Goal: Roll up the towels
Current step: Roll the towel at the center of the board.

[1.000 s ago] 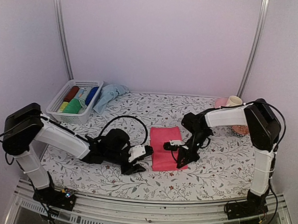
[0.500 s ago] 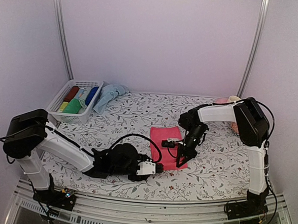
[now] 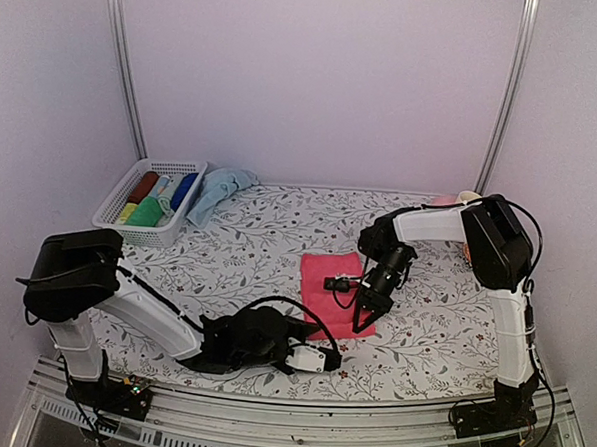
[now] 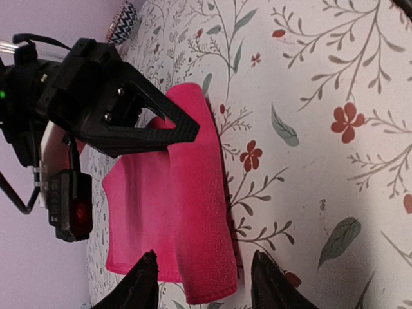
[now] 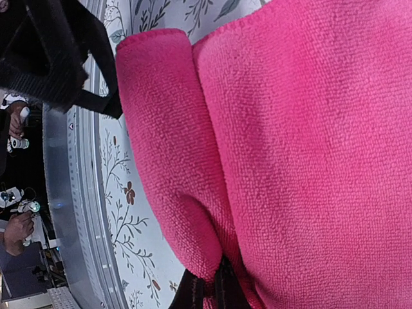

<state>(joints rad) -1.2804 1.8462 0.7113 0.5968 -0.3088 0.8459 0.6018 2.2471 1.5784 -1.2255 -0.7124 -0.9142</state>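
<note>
The pink towel (image 3: 327, 281) lies flat in mid-table, its near edge turned over into a narrow fold (image 5: 168, 148). My right gripper (image 3: 358, 323) is shut on the right end of that fold, its fingertips (image 5: 205, 297) pinching the pink cloth. My left gripper (image 3: 316, 338) lies low near the table's front edge, just short of the towel's near edge. It stands open, and the fold's end (image 4: 203, 257) shows between and beyond its fingertips (image 4: 144, 281) without touching them. The pale blue towel (image 3: 218, 191) lies crumpled at the back left beside the basket.
A white basket (image 3: 112, 230) with red, dark blue, green and yellow rolls stands at the back left. A pink bowl and a cup (image 3: 462, 201) sit at the back right behind the right arm. The metal rail (image 3: 299, 404) runs along the table's front edge.
My left arm has swept right along the table's front, bringing its gripper below the pink towel's near edge. The right gripper has stayed in place with the fold in it.
</note>
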